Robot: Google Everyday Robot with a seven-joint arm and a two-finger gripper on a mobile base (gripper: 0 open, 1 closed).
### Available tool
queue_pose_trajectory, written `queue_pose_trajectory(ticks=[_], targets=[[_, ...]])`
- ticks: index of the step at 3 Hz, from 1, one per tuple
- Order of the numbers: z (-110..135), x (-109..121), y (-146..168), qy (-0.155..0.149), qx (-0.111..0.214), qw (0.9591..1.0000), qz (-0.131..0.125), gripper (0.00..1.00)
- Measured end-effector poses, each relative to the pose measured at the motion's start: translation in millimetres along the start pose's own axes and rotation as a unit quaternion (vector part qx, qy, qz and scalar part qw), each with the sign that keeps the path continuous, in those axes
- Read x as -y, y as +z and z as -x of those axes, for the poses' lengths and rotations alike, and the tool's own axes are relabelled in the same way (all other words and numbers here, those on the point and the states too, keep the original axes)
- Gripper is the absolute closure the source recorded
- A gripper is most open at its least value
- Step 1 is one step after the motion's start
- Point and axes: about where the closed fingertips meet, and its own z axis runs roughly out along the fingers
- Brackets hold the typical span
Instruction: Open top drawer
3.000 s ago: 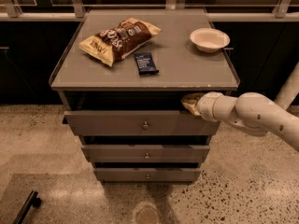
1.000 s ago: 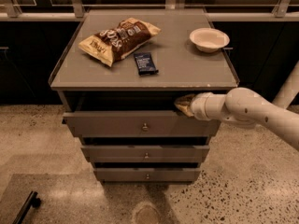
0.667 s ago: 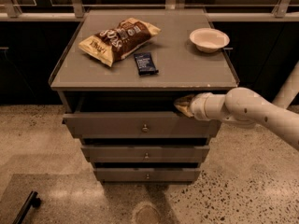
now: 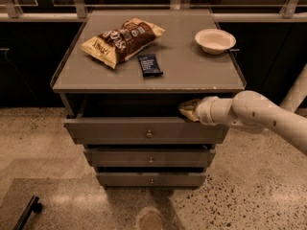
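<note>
The top drawer [image 4: 120, 130] is the widest of three matte grey drawers, with a small round metal knob [image 4: 149, 134] at centre. It stands pulled out a little, leaving a dark gap under the cabinet top. My gripper [image 4: 186, 110] is at the drawer's upper edge on the right side, reaching into that gap from the right on a white arm [image 4: 249, 114]. Its tip sits just above the drawer front, right of the knob.
Two narrower grey drawers [image 4: 149, 158] sit below. On the cabinet top [image 4: 192, 75] lie a brown chip bag [image 4: 122, 40], a dark snack bar [image 4: 150, 64] and a white bowl [image 4: 215, 40]. A speckled floor surrounds the cabinet; a dark wall and rail run behind.
The gripper has shifted slightly left along the top drawer's upper edge since three seconds ago. The drawer stands slightly further out than before.
</note>
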Motion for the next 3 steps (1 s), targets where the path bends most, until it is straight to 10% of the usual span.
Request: queue_pose_trajectory(ticks=[3], targets=[[-20,-51,-37,0.07,-0.031,0.994,0.079,1.0]])
